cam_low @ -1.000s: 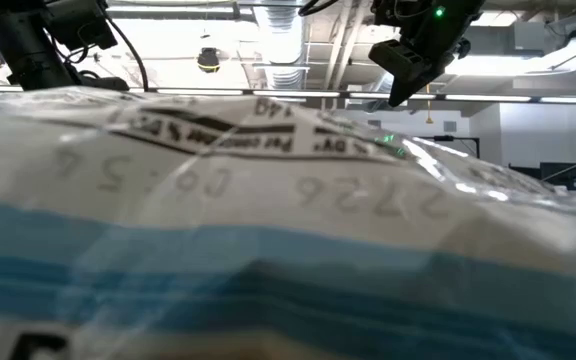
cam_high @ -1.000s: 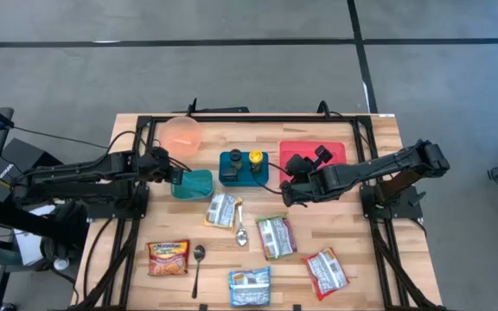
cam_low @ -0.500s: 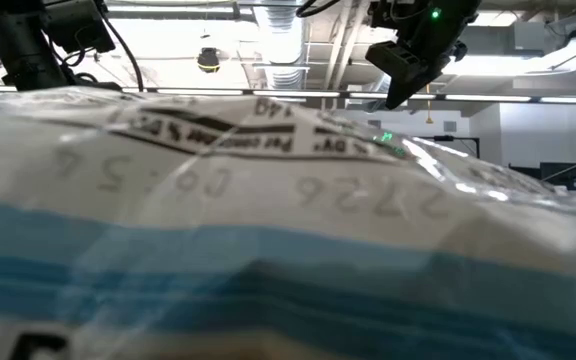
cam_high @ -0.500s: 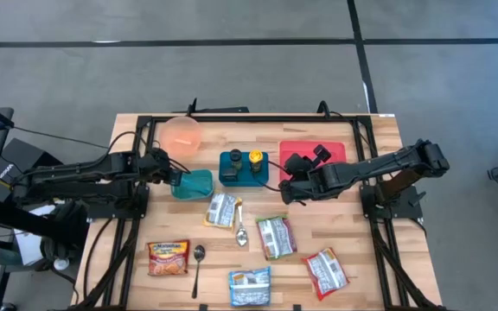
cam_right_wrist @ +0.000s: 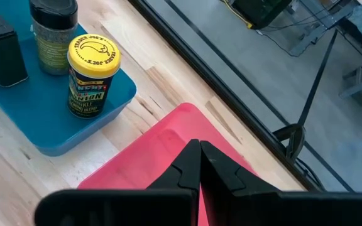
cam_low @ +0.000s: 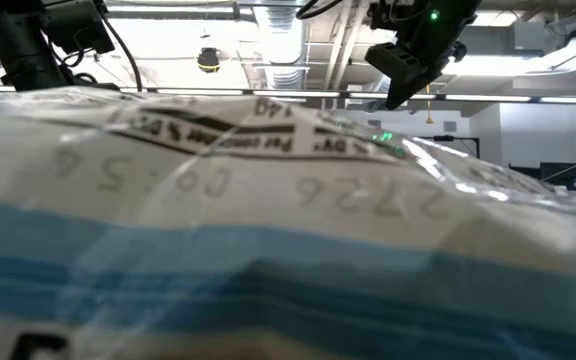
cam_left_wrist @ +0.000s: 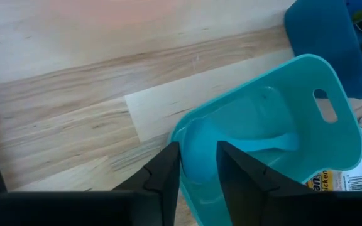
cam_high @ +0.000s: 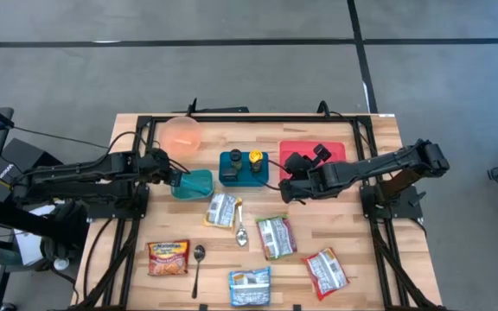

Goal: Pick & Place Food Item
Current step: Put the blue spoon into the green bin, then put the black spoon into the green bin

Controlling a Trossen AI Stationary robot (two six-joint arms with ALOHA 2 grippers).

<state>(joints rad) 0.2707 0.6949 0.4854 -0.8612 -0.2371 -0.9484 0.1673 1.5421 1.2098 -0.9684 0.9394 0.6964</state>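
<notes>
Left gripper [cam_left_wrist: 198,166]: jaws slightly parted astride the rim of the teal plastic basket [cam_left_wrist: 281,135], not clamped. Right gripper [cam_right_wrist: 199,157]: closed, empty, over the red plastic tray [cam_right_wrist: 162,147]. Silver-green foil food packets [cam_high: 275,236]: lying on the wooden slatted table [cam_high: 353,250], between both arms.

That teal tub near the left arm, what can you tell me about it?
The teal tub looks like smooth moulded plastic, with rounded corners and an oval handle hole in one wall. It sits on the wooden table, between the pink bowl and a silver food packet, beside the blue tray. The left gripper has one finger either side of its near wall, slightly parted. A teal spoon lies inside it.
</notes>
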